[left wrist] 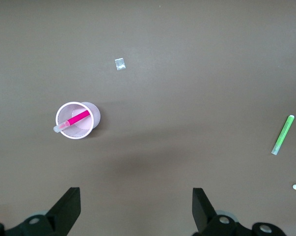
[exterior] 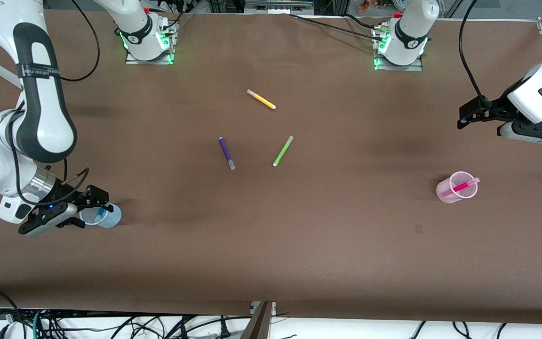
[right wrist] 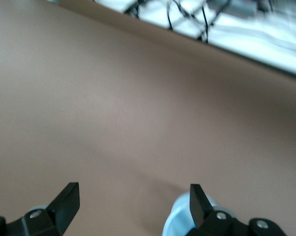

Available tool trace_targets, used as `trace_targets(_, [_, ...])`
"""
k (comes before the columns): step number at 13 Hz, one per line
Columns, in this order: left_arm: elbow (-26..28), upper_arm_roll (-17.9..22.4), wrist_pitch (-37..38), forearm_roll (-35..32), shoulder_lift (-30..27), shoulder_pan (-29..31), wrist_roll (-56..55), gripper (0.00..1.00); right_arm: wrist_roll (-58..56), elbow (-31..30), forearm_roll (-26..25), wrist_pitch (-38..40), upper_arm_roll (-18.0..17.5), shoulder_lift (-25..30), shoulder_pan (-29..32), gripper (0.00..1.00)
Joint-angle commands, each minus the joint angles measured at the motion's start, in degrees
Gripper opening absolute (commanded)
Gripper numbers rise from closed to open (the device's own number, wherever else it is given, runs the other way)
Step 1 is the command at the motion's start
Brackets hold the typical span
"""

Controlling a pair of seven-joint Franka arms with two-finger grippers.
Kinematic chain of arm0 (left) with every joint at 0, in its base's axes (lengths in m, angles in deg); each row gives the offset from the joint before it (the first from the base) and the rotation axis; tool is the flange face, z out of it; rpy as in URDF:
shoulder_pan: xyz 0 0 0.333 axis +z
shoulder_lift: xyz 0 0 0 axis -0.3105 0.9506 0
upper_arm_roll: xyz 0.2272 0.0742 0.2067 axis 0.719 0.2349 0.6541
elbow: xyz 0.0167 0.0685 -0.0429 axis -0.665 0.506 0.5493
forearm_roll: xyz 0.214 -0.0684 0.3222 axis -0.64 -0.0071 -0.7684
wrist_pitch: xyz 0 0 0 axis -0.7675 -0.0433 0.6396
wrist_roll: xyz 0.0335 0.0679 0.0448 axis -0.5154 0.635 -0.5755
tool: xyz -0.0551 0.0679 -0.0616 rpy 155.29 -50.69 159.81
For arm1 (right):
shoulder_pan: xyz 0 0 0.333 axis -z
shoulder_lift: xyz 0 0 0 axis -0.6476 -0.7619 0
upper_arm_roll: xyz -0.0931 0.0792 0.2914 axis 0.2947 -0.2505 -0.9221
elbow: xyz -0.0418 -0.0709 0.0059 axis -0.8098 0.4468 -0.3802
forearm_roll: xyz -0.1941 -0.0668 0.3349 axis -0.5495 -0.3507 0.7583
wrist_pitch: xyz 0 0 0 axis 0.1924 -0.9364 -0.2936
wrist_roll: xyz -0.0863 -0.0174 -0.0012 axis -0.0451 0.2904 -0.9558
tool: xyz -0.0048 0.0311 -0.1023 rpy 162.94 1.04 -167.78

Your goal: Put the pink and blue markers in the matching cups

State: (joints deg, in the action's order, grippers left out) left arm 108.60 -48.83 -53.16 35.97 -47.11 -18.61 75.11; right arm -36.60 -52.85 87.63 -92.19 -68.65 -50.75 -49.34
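Observation:
The pale pink cup [exterior: 442, 192] stands toward the left arm's end of the table with the pink marker [exterior: 461, 187] leaning inside it. Both show in the left wrist view, cup [left wrist: 94, 116] and marker [left wrist: 75, 119]. My left gripper [exterior: 468, 114] is open and empty, high up over the table near that cup; it also shows in its own wrist view [left wrist: 135, 206]. The pale blue cup [exterior: 112, 216] stands at the right arm's end with the blue marker [exterior: 98, 218] inside. My right gripper [exterior: 88, 210] is open right over this cup, which shows beside one finger [right wrist: 179, 221].
A purple marker [exterior: 227, 153], a lime green marker [exterior: 282, 150] and a yellow marker [exterior: 261, 99] lie loose in the middle of the table. The green one also shows in the left wrist view [left wrist: 282, 135]. A small scrap [left wrist: 120, 64] lies near the pink cup.

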Motion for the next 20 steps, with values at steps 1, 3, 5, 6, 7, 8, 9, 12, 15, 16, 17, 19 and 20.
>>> trace_targets(1, [1.4,-0.11,-0.58,0.51,-1.42,0.26,1.05,1.0,17.37,-0.44,-9.23,7.12,-2.56,3.46,0.72,0.99])
trace_targets(3, [1.31,-0.11,-0.49,0.51,-1.42,0.26,1.05,1.0,28.29,-0.97,-12.34,14.58,-3.36,5.83,1.24,1.0])
trace_targets(5, [1.4,-0.11,-0.4,0.51,-1.42,0.26,0.96,1.0,36.74,-1.93,-12.61,21.54,-3.36,8.55,1.42,1.0])
trace_targets(6, [1.31,-0.11,-0.49,0.51,-1.42,0.26,0.96,1.0,40.26,-3.07,-14.0,23.92,-3.45,10.57,1.77,1.0])
trace_targets(7, [1.39,-0.11,-0.49,0.51,-1.42,0.35,1.05,1.0,43.51,-3.69,-16.19,26.55,-3.89,12.5,1.77,1.0])
trace_targets(8, [1.31,-0.02,-0.49,0.51,-1.42,0.26,1.05,1.0,46.42,-3.96,-18.56,29.71,-5.28,14.35,2.12,0.99])
trace_targets(9, [1.39,0.15,-0.49,0.51,-1.42,-0.09,0.96,1.0,48.19,-3.96,-19.63,32.96,-6.43,15.93,2.91,1.0])
trace_targets(12, [1.4,0.51,-0.4,0.51,-1.42,-0.53,0.96,1.0,47.5,-4.05,-19.9,36.68,-7.14,20.59,4.75,1.0])
trace_targets(15, [1.31,-0.02,-0.49,0.51,-1.42,0.26,0.96,1.0,47.59,-2.73,-24.79,43.0,-7.06,26.04,6.96,1.0])
trace_targets(16, [1.31,-0.02,-0.49,0.51,-1.42,0.26,0.96,1.0,47.07,-1.94,-29.0,45.28,-7.23,26.32,6.96,1.0])
trace_targets(17, [1.31,-0.02,-0.49,0.51,-1.42,0.26,0.96,1.0,46.02,-1.33,-30.26,47.04,-8.54,27.1,6.96,1.0])
trace_targets(19, [1.31,0.33,-0.4,0.51,-1.5,0.35,1.05,1.0,38.14,-0.09,-30.62,48.11,-10.04,28.51,6.96,1.0])
trace_targets(20, [1.31,0.5,0.91,0.51,-1.59,0.43,0.96,1.0,34.7,0.69,-30.71,48.55,-10.74,28.52,7.04,1.0])
